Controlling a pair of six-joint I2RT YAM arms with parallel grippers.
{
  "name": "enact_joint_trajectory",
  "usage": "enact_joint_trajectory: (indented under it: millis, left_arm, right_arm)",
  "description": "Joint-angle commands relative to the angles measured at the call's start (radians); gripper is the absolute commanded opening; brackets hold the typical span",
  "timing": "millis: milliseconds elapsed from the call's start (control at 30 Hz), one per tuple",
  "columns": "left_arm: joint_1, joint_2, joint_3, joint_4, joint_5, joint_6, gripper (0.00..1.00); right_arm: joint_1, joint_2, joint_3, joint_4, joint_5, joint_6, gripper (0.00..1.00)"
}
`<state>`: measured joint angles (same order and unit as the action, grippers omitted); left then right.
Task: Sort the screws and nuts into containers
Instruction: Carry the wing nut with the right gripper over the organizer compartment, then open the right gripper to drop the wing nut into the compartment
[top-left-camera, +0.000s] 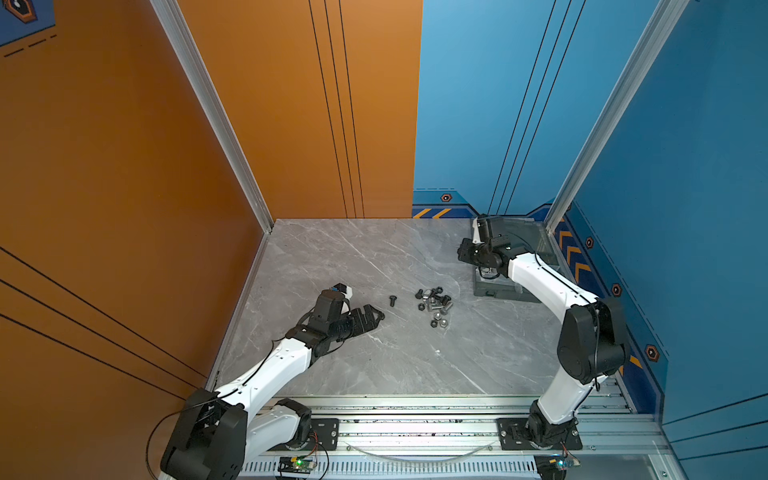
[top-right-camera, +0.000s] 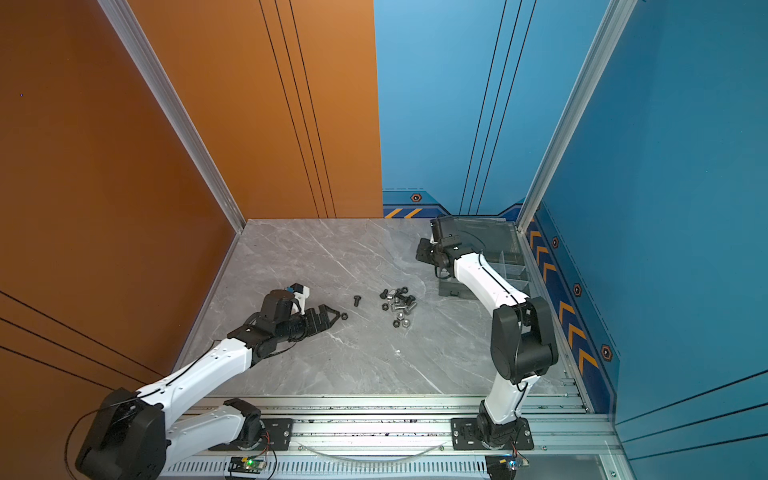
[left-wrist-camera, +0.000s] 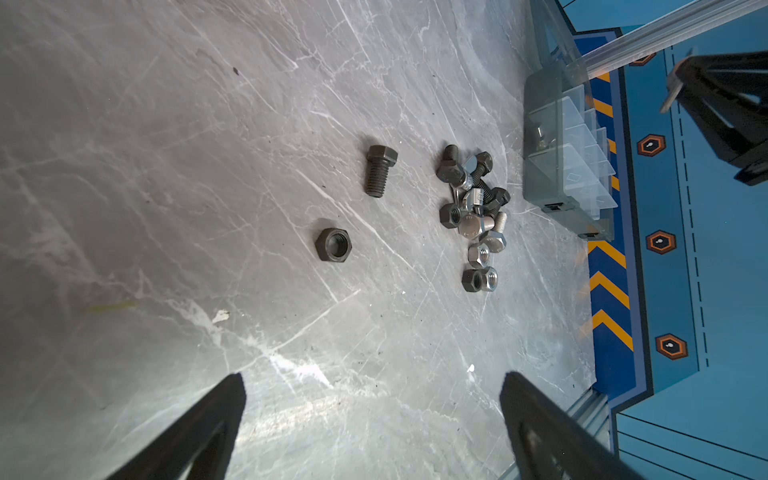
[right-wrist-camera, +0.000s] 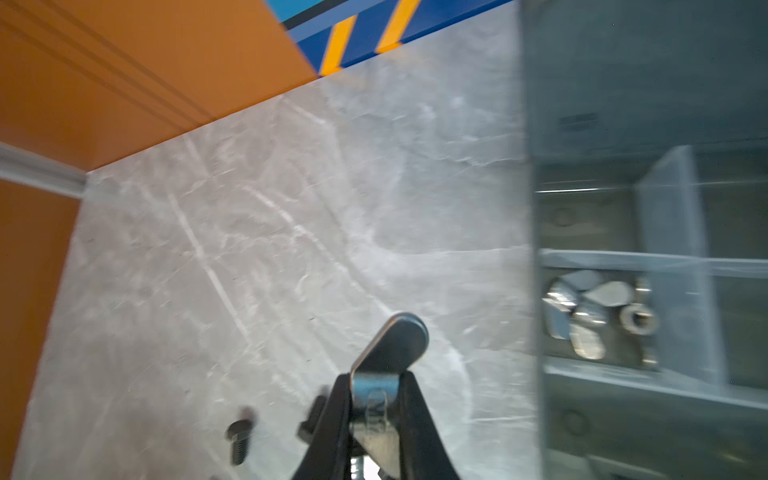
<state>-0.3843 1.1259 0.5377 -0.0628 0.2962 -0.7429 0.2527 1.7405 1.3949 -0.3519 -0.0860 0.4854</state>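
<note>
My right gripper (right-wrist-camera: 376, 378) is shut on a silver wing nut (right-wrist-camera: 395, 345), held over the marble just beside the smoky-grey organiser box (right-wrist-camera: 582, 395). One compartment holds several silver wing nuts (right-wrist-camera: 598, 316). In both top views the box (top-left-camera: 498, 289) (top-right-camera: 503, 237) sits at the far right, partly hidden by my right arm. Mixed black and silver screws and nuts lie in a pile (top-left-camera: 434, 305) (top-right-camera: 399, 305) (left-wrist-camera: 473, 216). A lone black screw (top-left-camera: 392, 300) (left-wrist-camera: 379, 168) and a black nut (top-right-camera: 344, 316) (left-wrist-camera: 333, 244) lie left of it. My left gripper (left-wrist-camera: 374, 382) (top-left-camera: 374, 314) is open and empty, its tips just short of the black nut.
The grey marble table (top-left-camera: 374, 365) is walled by an orange panel (top-left-camera: 124, 208) on the left and blue panels (top-left-camera: 685, 249) behind and to the right. An aluminium rail (top-left-camera: 415, 415) carrying both arm bases runs along the front edge.
</note>
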Motion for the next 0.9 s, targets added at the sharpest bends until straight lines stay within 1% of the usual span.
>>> enact_joint_trajectory:
  millis: [0,133,333,600,867]
  left_arm:
    - [0.000,0.003,-0.012,0.007,0.002,-0.009,0.98]
    - [-0.006,0.008,-0.010,0.009,0.000,-0.012,0.98]
    - [-0.012,0.012,-0.002,0.006,-0.001,-0.012,0.98]
    - [-0.018,0.010,0.001,-0.005,-0.010,-0.012,0.98]
    - [-0.019,0.010,0.009,-0.014,-0.016,-0.012,0.98]
  right_arm:
    - [-0.047,-0.026,-0.014,-0.087,0.081,-0.040,0.00]
    - [-0.085,-0.013,-0.010,-0.112,0.117,-0.055,0.00]
    - [-0.109,0.044,0.014,-0.128,0.146,-0.083,0.00]
    - [-0.123,0.134,0.061,-0.133,0.151,-0.103,0.00]
    - [-0.127,0.186,0.073,-0.133,0.142,-0.110,0.00]
